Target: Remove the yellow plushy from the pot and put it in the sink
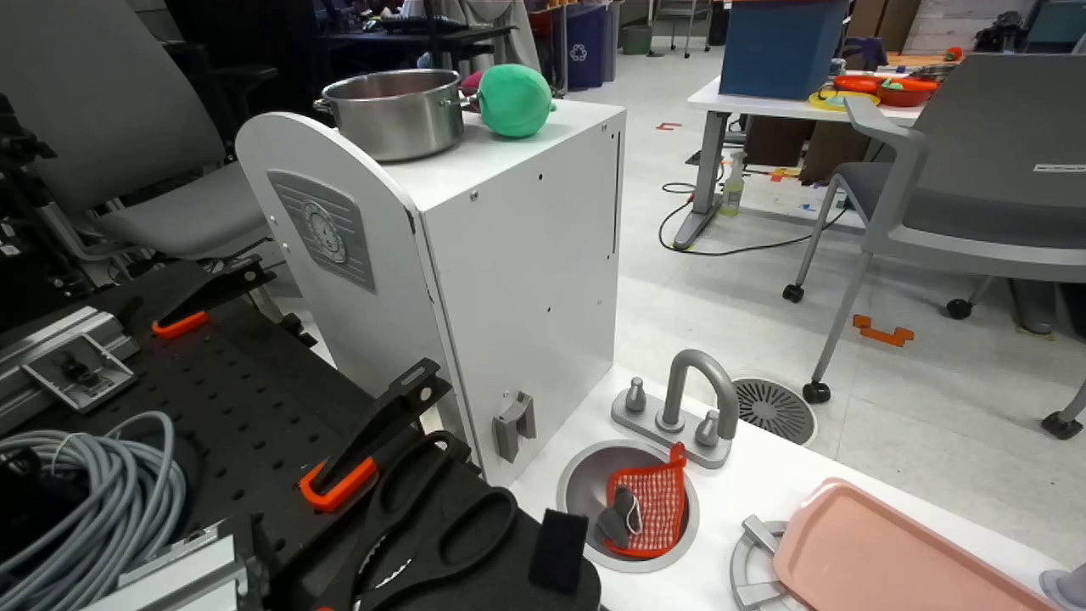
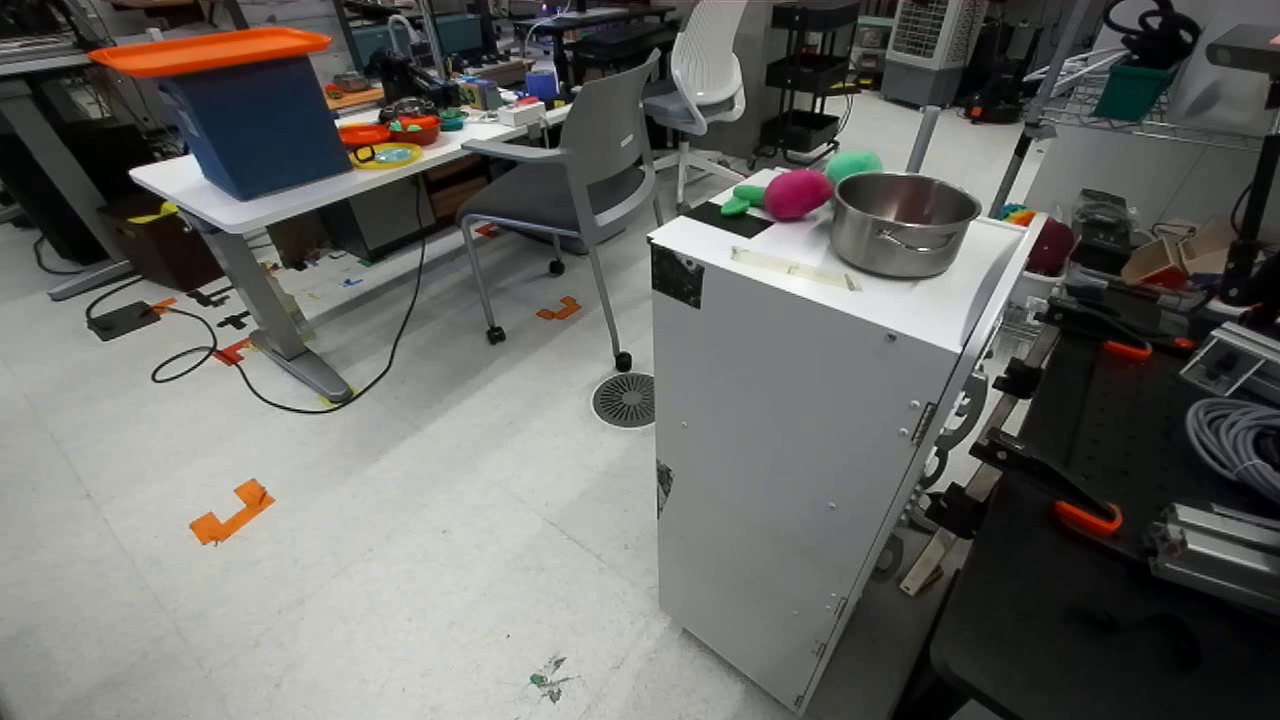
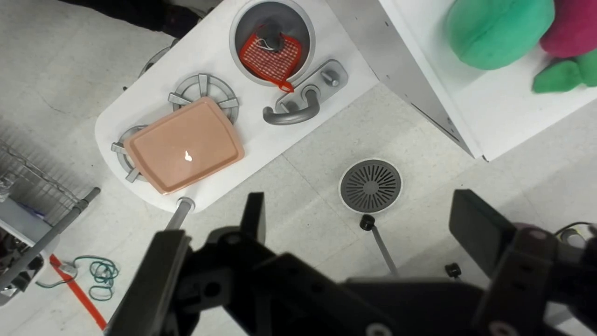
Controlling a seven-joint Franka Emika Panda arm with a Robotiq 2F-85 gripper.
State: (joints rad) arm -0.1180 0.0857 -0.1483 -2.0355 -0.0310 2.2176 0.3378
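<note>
Here, my claw (image 3: 361,214) spread wide across the lower wrist view, the pot (image 1: 394,119) at upper left in an exterior view, its floor hidden, the yellow plushy I cannot place, the sink (image 1: 585,484) at lower centre.

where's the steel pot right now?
In an exterior view, the steel pot stands at upper left on top of the white cabinet, just left of the green ball. The wrist view doesn't show it.

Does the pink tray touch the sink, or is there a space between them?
Apart. The wrist view shows white countertop between the pink tray and the sink, so their edges do not meet.
</note>
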